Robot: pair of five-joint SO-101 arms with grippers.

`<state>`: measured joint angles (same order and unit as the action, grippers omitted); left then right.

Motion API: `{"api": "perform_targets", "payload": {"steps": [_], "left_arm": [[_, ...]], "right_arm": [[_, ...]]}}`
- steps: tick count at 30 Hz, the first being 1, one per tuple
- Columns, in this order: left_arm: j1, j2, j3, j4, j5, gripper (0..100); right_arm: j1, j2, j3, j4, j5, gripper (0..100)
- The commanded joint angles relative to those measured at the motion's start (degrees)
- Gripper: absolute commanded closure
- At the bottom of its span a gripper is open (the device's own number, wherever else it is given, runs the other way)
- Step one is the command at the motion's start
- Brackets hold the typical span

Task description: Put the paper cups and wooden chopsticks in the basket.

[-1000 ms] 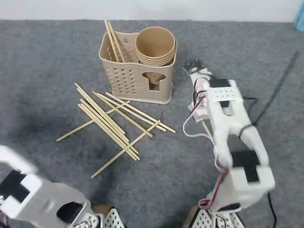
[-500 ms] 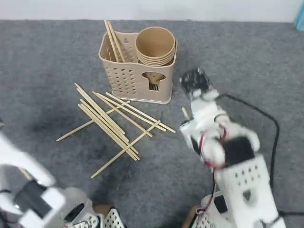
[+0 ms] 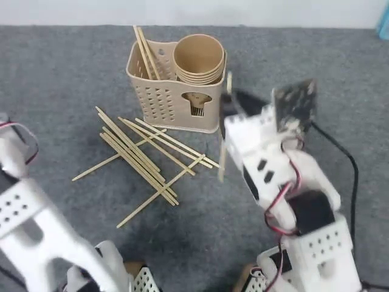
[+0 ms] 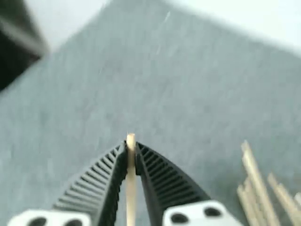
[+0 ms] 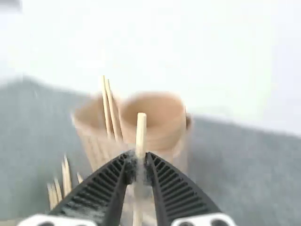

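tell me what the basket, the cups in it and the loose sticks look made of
Basket: probably moulded plastic, matte beige; regular rows of holes, smooth rounded corners.
Cups: seemingly paper, matte tan; thin rims, nested in a stack.
Sticks: pale bare wood, possibly bamboo; slim, straight, no shine.

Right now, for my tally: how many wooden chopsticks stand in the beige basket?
2 wooden chopsticks, both leaning in the beige perforated basket beside the stacked tan paper cups; others may hide inside.
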<state>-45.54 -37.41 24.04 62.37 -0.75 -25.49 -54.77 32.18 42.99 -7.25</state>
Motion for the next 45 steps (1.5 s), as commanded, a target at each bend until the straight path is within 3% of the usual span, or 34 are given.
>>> {"api": "perform_targets", "payload": {"steps": [1,8,15,20,24,27,32,41,45], "left_arm": [[3.69,-6.07,-0.13,-10.29,8.09,99],[3.25,-8.44,0.22,-17.67,13.54,99],[1.67,-8.44,3.47,-18.11,13.63,99],[0.44,-8.44,4.7,-21.27,13.63,99],[-0.97,-8.44,8.04,-27.52,16.7,99],[-2.11,-8.44,10.77,-31.74,17.23,99],[-2.29,-8.44,12.62,-33.93,17.23,99],[-2.37,-8.44,12.7,-33.93,17.23,99],[-2.37,-8.44,12.62,-33.93,17.23,99]], "right_arm": [[-0.31,7.87,-10.02,-8.84,-5.01,99.0],[-0.31,25.19,-27.16,-27.21,-8.97,99.0],[-2.95,52.97,-59.08,-29.85,-8.53,99.0],[-4.88,70.9,-81.32,-16.84,-5.71,99.0],[-4.7,81.27,-91.16,-8.84,-5.8,99.0],[-4.62,86.2,-94.77,-3.74,-7.3,99.0],[-5.85,89.01,-97.76,6.02,-16.26,99.0],[-11.74,91.91,-96.88,16.4,-14.51,98.1],[-11.82,90.24,-98.73,17.19,-10.11,87.6]]}}
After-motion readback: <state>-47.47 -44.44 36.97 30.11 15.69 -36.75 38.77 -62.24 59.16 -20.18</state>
